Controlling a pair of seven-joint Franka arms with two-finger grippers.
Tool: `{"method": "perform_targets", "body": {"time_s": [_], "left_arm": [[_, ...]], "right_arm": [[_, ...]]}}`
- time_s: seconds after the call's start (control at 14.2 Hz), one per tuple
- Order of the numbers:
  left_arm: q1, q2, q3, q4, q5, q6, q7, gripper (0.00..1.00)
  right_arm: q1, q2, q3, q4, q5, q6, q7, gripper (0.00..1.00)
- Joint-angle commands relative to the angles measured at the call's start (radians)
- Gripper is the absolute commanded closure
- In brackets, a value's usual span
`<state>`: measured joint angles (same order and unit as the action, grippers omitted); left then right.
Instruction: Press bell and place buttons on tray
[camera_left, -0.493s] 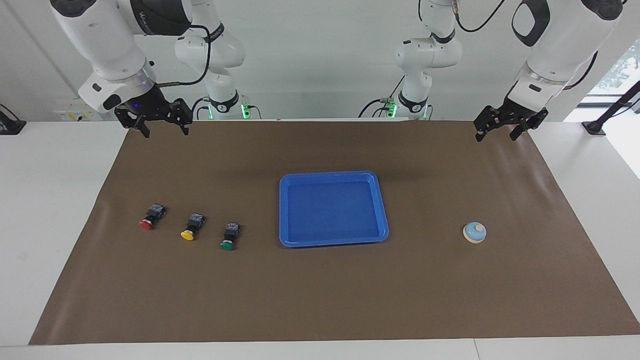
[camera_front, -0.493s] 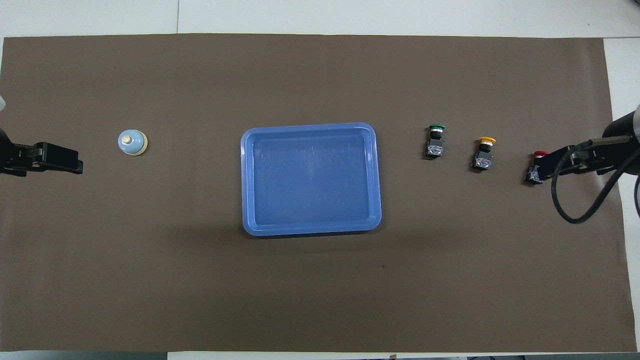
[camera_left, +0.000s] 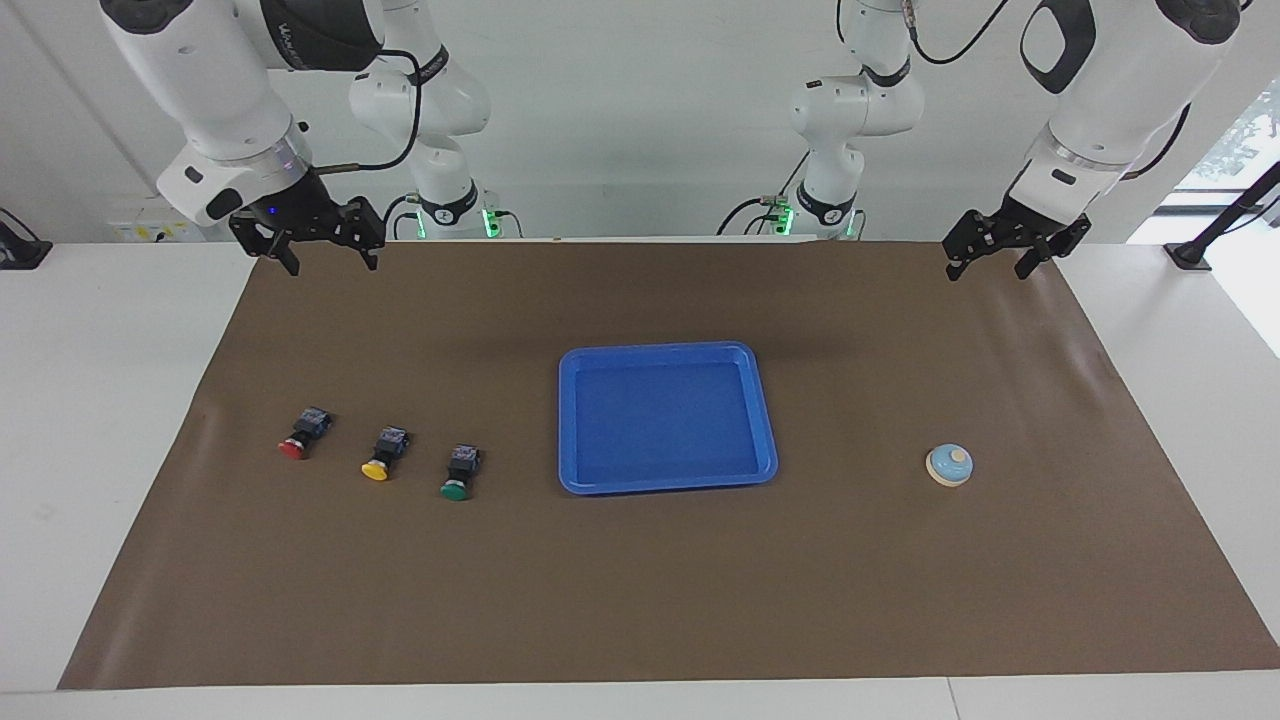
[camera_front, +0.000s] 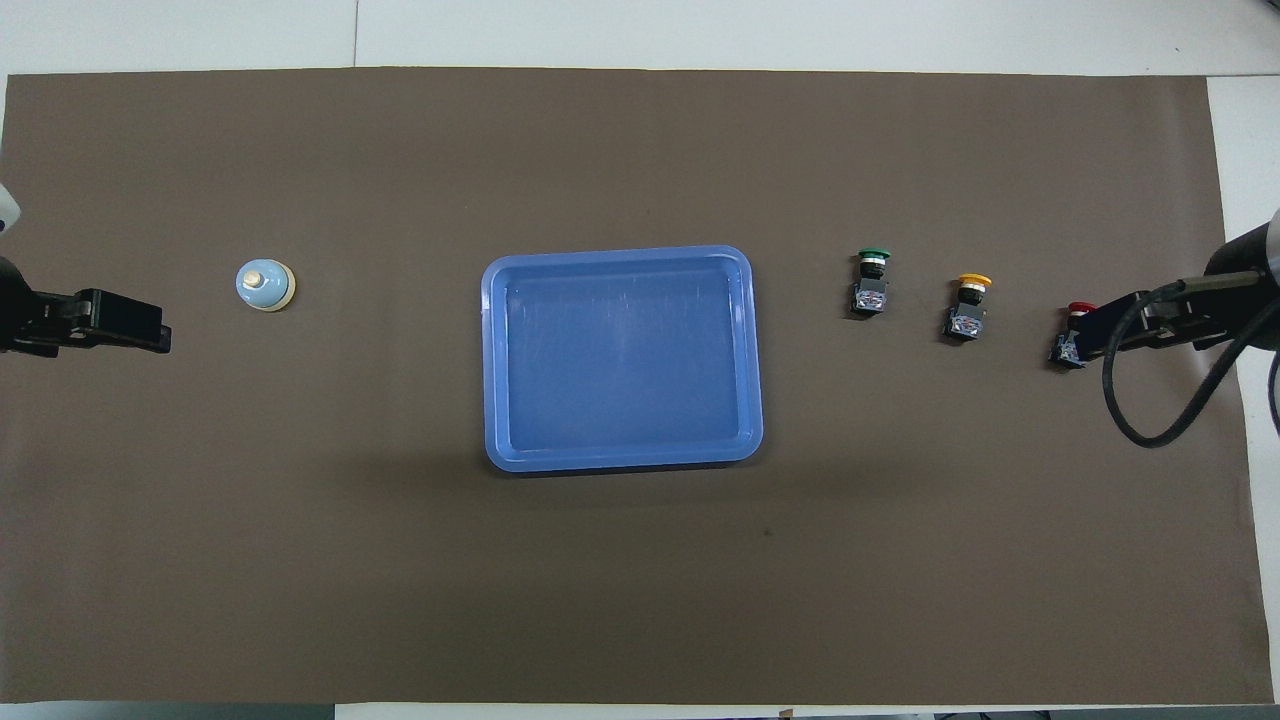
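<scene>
The small light-blue dome bell (camera_left: 949, 465) with its cream knob sits at the tray's nine o'clock in the overhead view, and probably needs only a light downward tap on the knob. The three black-bodied push-button switches, red (camera_left: 302, 434), yellow (camera_left: 384, 453) and green (camera_left: 459, 472), lie at its three o'clock; they look light and rigid, best pinched across their blocky bodies. The shallow bright blue plastic tray (camera_front: 492, 360) lies mid-table. The left gripper (camera_left: 990, 258) and right gripper (camera_left: 320, 252) hover spread wide, holding and touching nothing.
</scene>
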<state>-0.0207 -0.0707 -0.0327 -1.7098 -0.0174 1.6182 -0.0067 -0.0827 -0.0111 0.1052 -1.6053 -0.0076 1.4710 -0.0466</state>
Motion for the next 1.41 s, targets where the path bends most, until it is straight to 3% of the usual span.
{"method": "perform_targets", "body": {"time_s": [0.0,0.07,0.14,0.21,0.56,0.78,1.06,1.34], "left_arm": [[0.005,0.005,0.002,-0.045,-0.009,0.113,-0.001,0.16],[0.008,0.026,0.004,-0.047,-0.009,0.13,0.004,0.49],[0.007,0.066,0.004,-0.044,-0.009,0.159,0.004,0.68],[0.008,0.096,0.005,-0.045,-0.007,0.201,0.005,1.0],[0.036,0.297,0.007,-0.007,-0.001,0.403,0.013,1.0],[0.06,0.37,0.008,-0.004,0.001,0.489,0.014,1.0],[0.062,0.429,0.008,-0.007,0.001,0.552,0.014,1.0],[0.062,0.437,0.007,-0.028,-0.001,0.56,0.013,1.0]], "right_arm": [[-0.022,-0.012,0.018,-0.007,0.0,-0.012,-0.015,0.0],[-0.022,-0.012,0.016,-0.007,0.0,-0.012,-0.015,0.0],[-0.022,-0.012,0.018,-0.008,0.0,-0.012,-0.015,0.0],[-0.022,-0.012,0.018,-0.007,0.0,-0.012,-0.015,0.0],[-0.022,-0.012,0.016,-0.007,0.0,-0.012,-0.015,0.0],[-0.022,-0.012,0.018,-0.007,0.0,-0.012,-0.015,0.0],[-0.022,-0.012,0.016,-0.007,0.0,-0.012,-0.015,0.0],[-0.022,-0.012,0.018,-0.008,0.0,-0.012,-0.015,0.0]]}}
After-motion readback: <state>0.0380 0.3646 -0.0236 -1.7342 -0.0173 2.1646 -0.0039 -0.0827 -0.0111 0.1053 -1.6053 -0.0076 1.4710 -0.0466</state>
